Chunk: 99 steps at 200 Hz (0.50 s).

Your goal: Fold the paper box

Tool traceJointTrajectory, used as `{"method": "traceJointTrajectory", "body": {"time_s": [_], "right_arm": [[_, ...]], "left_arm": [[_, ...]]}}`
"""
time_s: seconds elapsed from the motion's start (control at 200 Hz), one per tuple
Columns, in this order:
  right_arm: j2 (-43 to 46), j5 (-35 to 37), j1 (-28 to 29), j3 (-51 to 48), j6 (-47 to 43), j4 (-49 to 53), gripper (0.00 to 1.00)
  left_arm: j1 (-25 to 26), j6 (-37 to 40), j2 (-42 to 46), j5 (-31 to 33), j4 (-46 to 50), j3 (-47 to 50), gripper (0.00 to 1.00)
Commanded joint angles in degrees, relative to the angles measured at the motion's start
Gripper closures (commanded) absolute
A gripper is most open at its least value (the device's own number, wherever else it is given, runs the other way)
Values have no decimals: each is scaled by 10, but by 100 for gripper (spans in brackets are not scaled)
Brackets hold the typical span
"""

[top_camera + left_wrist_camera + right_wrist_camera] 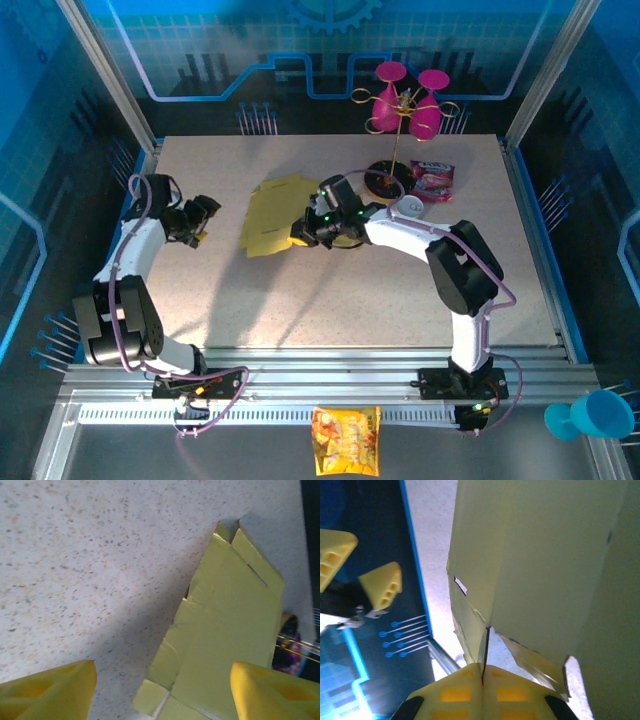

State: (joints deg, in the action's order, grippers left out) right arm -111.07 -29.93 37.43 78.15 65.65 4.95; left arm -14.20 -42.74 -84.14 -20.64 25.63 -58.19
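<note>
Although the table (330, 300) spread wide under both my hands, only one thing mattered: the box (270, 215), unfolded and held up off the table by my right gripper, between my two grippers. Its long axis ran away from my bases, crosswise to the line from one hand to the other.

My right gripper (482, 672) was pressed together on the box's right edge with the thin card nipped in the seam, so that hand was the nearer one, already touching. My left gripper (207, 218) hung spread and empty off the box's left side, near but apart from it. From that wrist the sheet lay ahead and to the right of my fingers (55, 692), its flaps and a cut slot plain to see. I judged the coming fold would turn on that gap: the left hand would have to cross to the long left edge while the right anchored its own side.

Beyond my right hand stood a rack (398, 130) hung with pink glasses (430, 100). Behind my bases lay an orange bag (346, 440), with a blue cup (590, 413) off to its right. Beside the rack's foot sat a purple packet (432, 181) and a small white lid (410, 207). Packet and bag bore print too small for me to read, and I saw no writing on the box.
</note>
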Motion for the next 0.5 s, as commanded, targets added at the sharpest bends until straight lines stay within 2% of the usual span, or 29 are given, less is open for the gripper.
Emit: {"method": "traceJointTrajectory", "body": {"time_s": [0.0, 0.165, 0.315, 0.49], "right_arm": [[25, -58, -14, 15, 40, -5, 100], [46, -94, -23, 5, 76, -29, 100], [66, -116, -26, -9, 113, -63, 100], [84, -136, -30, -18, 137, -79, 100]], "left_arm": [[-4, -51, -11, -111, -112, 28, 28], [2, -168, -30, -164, -302, 79, 25], [18, -220, -73, -179, -374, 90, 25], [33, -283, -113, -169, -455, 104, 28]]}}
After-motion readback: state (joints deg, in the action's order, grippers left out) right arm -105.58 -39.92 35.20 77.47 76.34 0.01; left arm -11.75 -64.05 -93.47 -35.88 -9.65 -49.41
